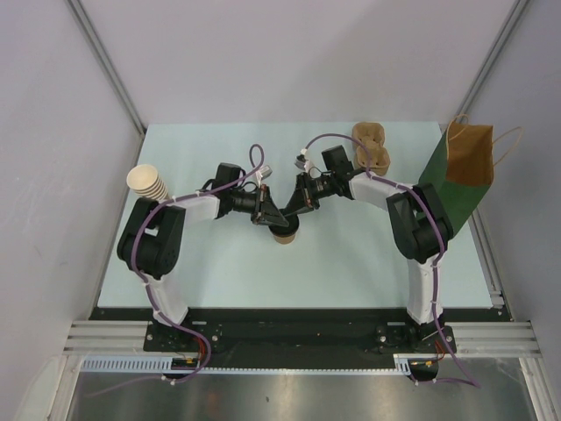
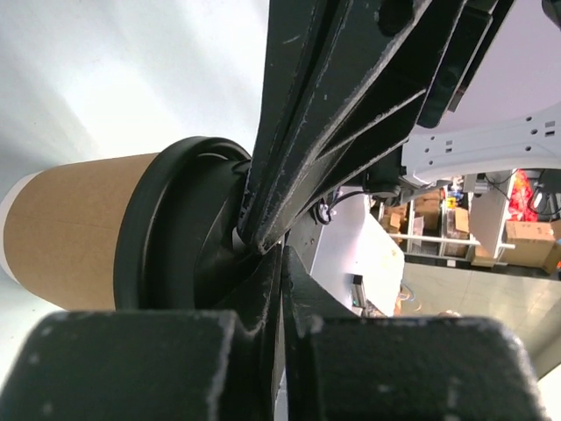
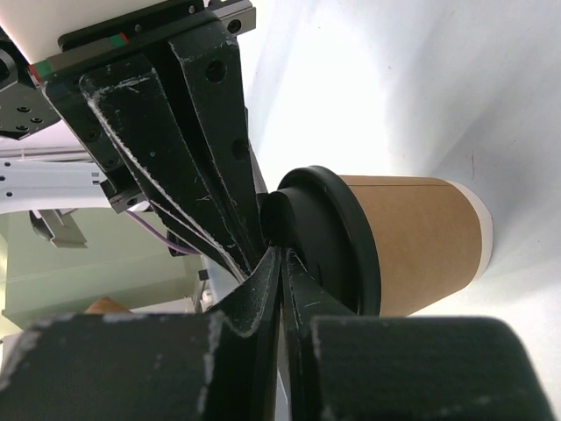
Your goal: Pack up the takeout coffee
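The takeout coffee (image 1: 283, 233), a brown paper cup with a black lid, stands at the table's middle under both grippers. My left gripper (image 1: 273, 219) reaches in from the left and my right gripper (image 1: 294, 212) from the right, and their tips meet over the lid. In the left wrist view the cup (image 2: 79, 232) fills the left, and the left gripper (image 2: 282, 253) is shut with its tips against the lid (image 2: 166, 228). The right wrist view shows the cup (image 3: 412, 241) on the right, with the right gripper (image 3: 282, 253) shut and its tips on the lid (image 3: 337, 237). Neither pair of jaws has anything between them.
A brown and green paper bag (image 1: 463, 171) with handles stands open at the table's right edge. A brown cardboard cup carrier (image 1: 372, 145) lies at the back behind the right arm. A stack of pale lidless cups (image 1: 147, 182) sits at the left edge.
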Controlling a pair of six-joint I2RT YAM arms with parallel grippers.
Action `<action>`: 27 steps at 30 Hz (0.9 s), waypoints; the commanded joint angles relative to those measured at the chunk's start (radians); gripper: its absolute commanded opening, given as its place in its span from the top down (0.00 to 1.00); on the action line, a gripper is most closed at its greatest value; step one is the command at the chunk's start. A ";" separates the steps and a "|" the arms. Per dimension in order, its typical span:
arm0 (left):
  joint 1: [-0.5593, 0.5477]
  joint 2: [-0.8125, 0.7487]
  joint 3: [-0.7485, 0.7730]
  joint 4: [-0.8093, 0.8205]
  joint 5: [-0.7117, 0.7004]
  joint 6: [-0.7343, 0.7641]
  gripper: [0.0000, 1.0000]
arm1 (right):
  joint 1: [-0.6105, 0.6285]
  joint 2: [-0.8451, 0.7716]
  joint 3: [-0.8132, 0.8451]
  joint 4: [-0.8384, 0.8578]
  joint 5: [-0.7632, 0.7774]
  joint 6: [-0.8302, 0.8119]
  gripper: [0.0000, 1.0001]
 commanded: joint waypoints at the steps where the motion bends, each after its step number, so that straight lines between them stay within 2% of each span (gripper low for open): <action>1: -0.021 -0.085 -0.001 -0.057 -0.044 0.112 0.80 | 0.010 -0.068 0.026 0.030 0.012 -0.015 0.90; 3: -0.035 -0.147 0.021 -0.098 -0.059 0.133 0.65 | 0.008 -0.129 0.050 0.043 -0.006 -0.011 0.87; 4: -0.037 -0.199 0.039 -0.106 -0.065 0.132 0.52 | 0.007 -0.149 0.064 0.035 -0.008 -0.015 0.83; 6: -0.038 -0.250 0.055 -0.135 -0.087 0.129 0.44 | 0.004 -0.201 0.104 0.017 -0.008 -0.031 0.77; 7: -0.038 -0.293 0.082 -0.157 -0.099 0.141 0.38 | 0.001 -0.217 0.118 -0.012 -0.009 -0.052 0.69; 9: -0.038 -0.322 0.117 -0.242 -0.151 0.191 0.32 | -0.010 -0.259 0.145 -0.054 -0.002 -0.081 0.60; 11: -0.038 -0.359 0.185 -0.368 -0.217 0.271 0.18 | -0.022 -0.284 0.194 -0.150 0.029 -0.156 0.50; 12: -0.038 -0.367 0.212 -0.413 -0.307 0.305 0.13 | -0.039 -0.305 0.208 -0.227 0.044 -0.184 0.47; 13: -0.040 -0.376 0.264 -0.454 -0.346 0.340 0.01 | -0.048 -0.321 0.226 -0.259 0.076 -0.234 0.39; 14: -0.040 -0.375 0.294 -0.550 -0.401 0.421 0.01 | -0.059 -0.336 0.225 -0.284 0.095 -0.251 0.34; 16: -0.057 -0.373 0.363 -0.628 -0.548 0.503 0.01 | -0.094 -0.385 0.202 -0.342 0.142 -0.284 0.17; 17: -0.066 -0.370 0.378 -0.686 -0.591 0.570 0.01 | -0.107 -0.401 0.193 -0.361 0.161 -0.316 0.16; 20: -0.116 -0.367 0.387 -0.717 -0.757 0.674 0.00 | -0.148 -0.459 0.153 -0.431 0.217 -0.386 0.13; 24: -0.207 -0.330 0.378 -0.720 -0.910 0.733 0.00 | -0.177 -0.516 0.112 -0.502 0.297 -0.443 0.10; 25: -0.237 -0.321 0.381 -0.720 -0.955 0.736 0.00 | -0.183 -0.525 0.104 -0.505 0.316 -0.442 0.03; 27: -0.265 -0.288 0.386 -0.731 -0.977 0.744 0.00 | -0.205 -0.539 0.093 -0.502 0.317 -0.433 0.00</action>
